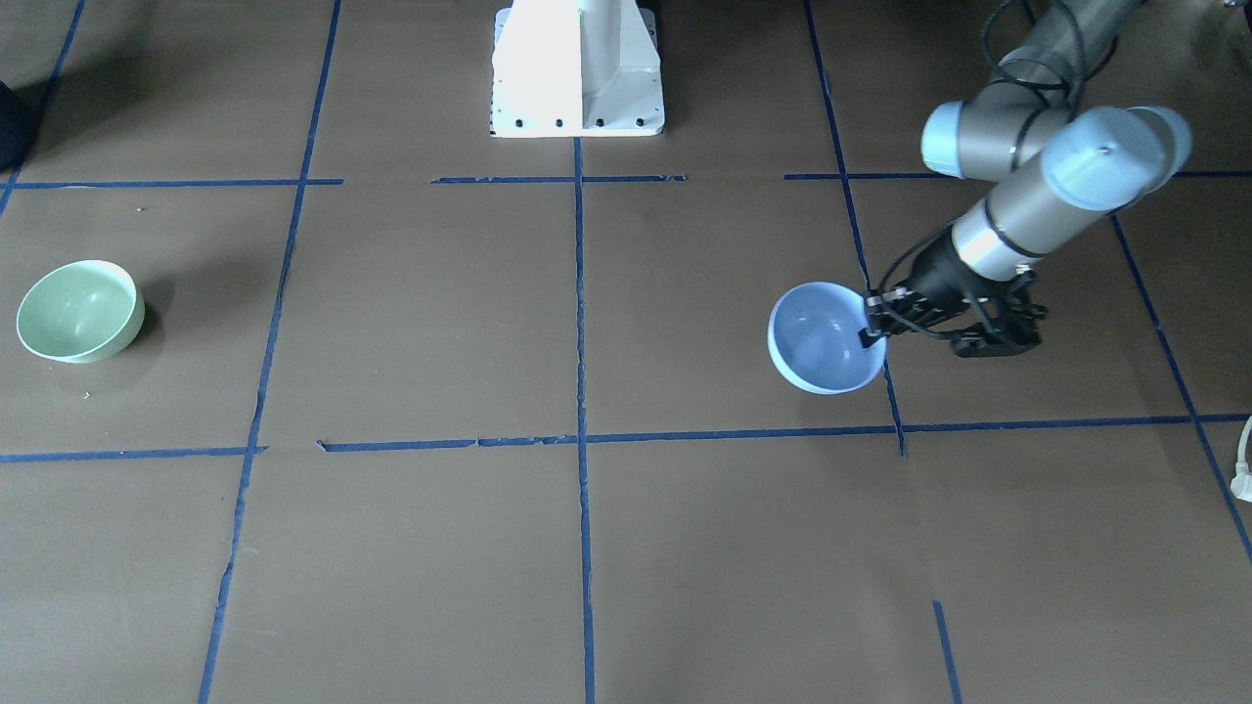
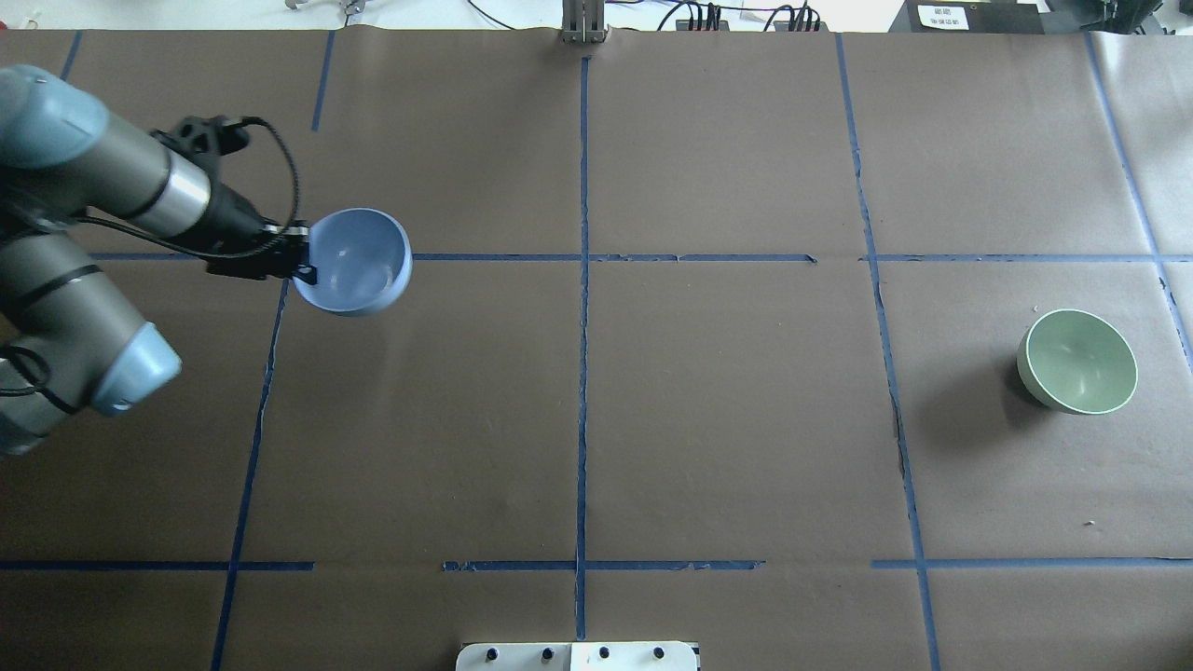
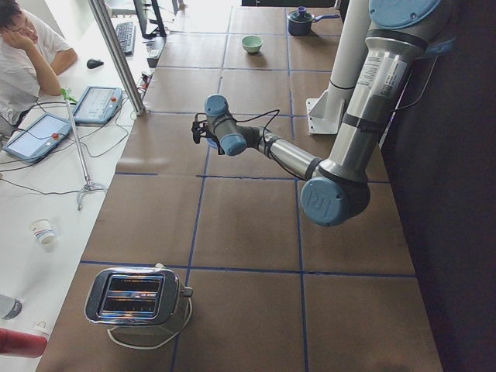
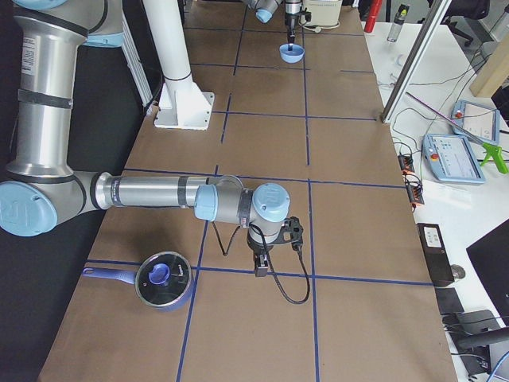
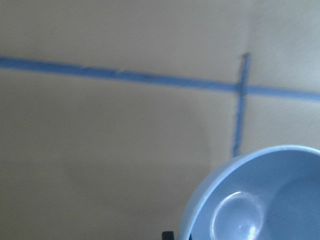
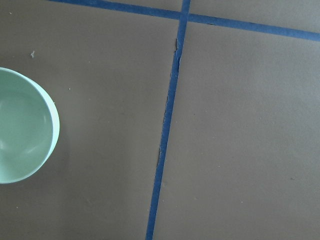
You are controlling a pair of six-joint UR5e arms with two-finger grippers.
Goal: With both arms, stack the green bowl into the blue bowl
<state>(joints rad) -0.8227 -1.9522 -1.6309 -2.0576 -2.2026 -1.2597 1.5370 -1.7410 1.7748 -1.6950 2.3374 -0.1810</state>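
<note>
The blue bowl (image 1: 827,337) hangs from my left gripper (image 1: 873,323), which is shut on its rim on the arm's side. In the overhead view the left gripper (image 2: 300,263) holds the blue bowl (image 2: 359,261) slightly tilted over the table's left part. The bowl's inside fills the lower right of the left wrist view (image 5: 265,200). The green bowl (image 2: 1079,362) stands upright on the table at the far right in the overhead view, but at the left in the front view (image 1: 78,311) and the right wrist view (image 6: 22,132). My right gripper (image 4: 260,269) shows only in the exterior right view, pointing down; it is open.
A white pedestal base (image 1: 577,73) stands at the robot's side of the table. A blue pot with a lid (image 4: 163,280) sits at the right end. A toaster (image 3: 136,298) sits at the left end. An operator (image 3: 23,54) sits beside the table. Blue tape lines cross the brown surface.
</note>
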